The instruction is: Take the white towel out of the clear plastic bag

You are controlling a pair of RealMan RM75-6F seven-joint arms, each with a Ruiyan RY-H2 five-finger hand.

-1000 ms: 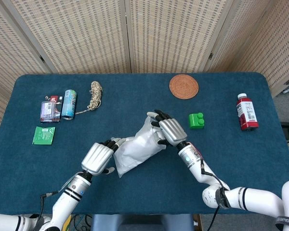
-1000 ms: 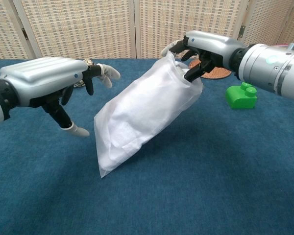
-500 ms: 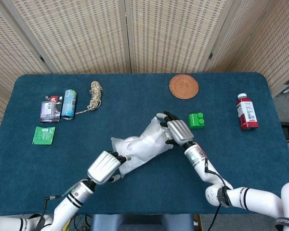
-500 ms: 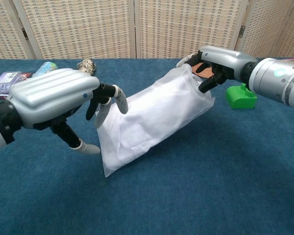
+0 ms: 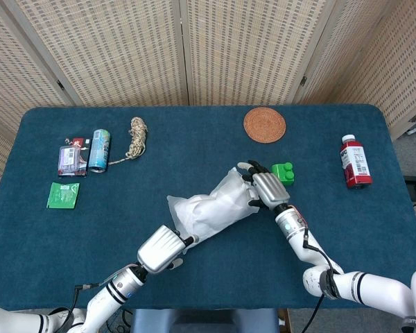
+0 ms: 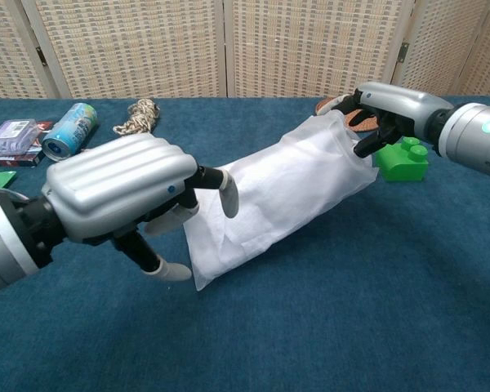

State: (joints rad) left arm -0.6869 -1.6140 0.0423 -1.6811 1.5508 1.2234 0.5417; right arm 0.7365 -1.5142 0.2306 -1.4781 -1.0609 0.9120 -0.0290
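Note:
The clear plastic bag [image 5: 211,208] with the white towel inside lies slanted across the middle of the blue table [image 5: 41,125]; the chest view shows the bag [image 6: 282,192] lifted at its far end. My right hand [image 5: 267,189] grips the bag's upper right end, seen again in the chest view [image 6: 392,106]. My left hand [image 5: 163,248] is at the bag's lower left end. In the chest view the left hand [image 6: 118,200] has its fingers spread, with one fingertip [image 6: 227,189] against the bag and the thumb below it.
A green block [image 5: 283,173] sits just right of my right hand, with a woven coaster [image 5: 265,125] behind it. A red bottle [image 5: 356,161] lies at the far right. A can [image 5: 100,149], a rope coil [image 5: 137,135] and two packets [image 5: 63,195] are at the left.
My right hand has carried the bag's top end to the right, laying the bag flatter. My left hand has moved right and nearer the front edge, to the bag's lower end.

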